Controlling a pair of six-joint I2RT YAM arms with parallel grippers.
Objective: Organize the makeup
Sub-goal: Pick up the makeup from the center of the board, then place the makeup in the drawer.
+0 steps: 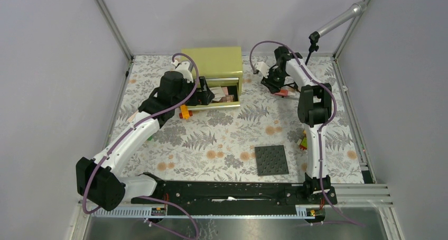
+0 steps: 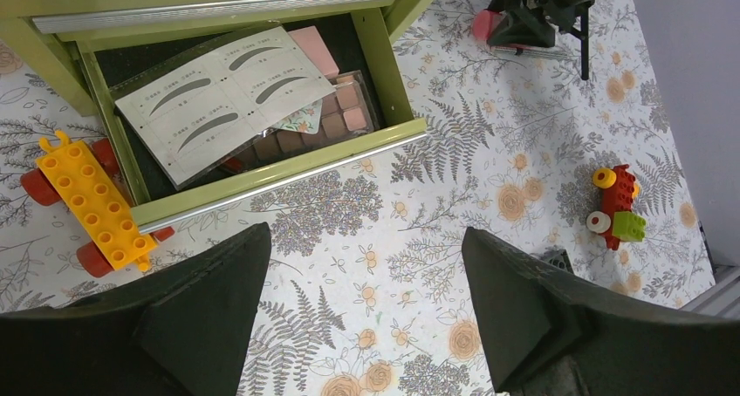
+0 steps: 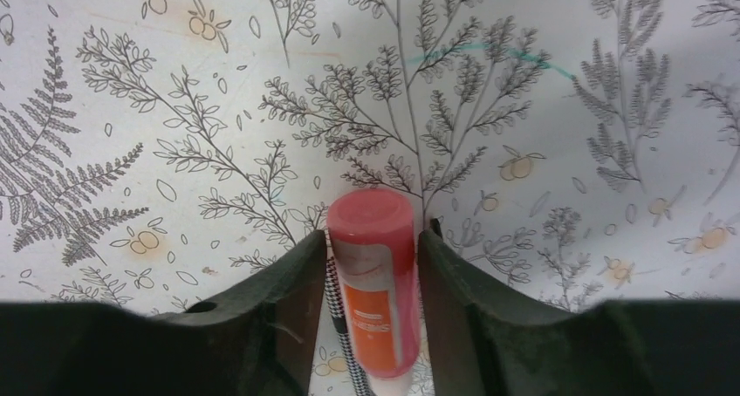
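Note:
My right gripper (image 3: 373, 239) is shut on a pink-red tube (image 3: 375, 274) with an orange label, its rounded end pointing past the fingertips. A thin houndstooth pencil (image 3: 339, 313) lies along the tube's left side, between the fingers. In the top view this gripper (image 1: 280, 86) sits low at the table's back, right of centre. My left gripper (image 2: 366, 317) hangs open over the left part of the open drawer (image 2: 279, 174). In the drawer lie an eyebrow stencil card (image 2: 222, 95), a pink compact (image 2: 312, 51) and a palette (image 2: 336, 117).
The drawer belongs to a yellow-green box (image 1: 214, 60) at the back centre. An orange toy car (image 2: 87, 200) stands left of the drawer. A red toy (image 2: 615, 208) lies to the right, and a dark grey studded plate (image 1: 271, 160) lies near the front.

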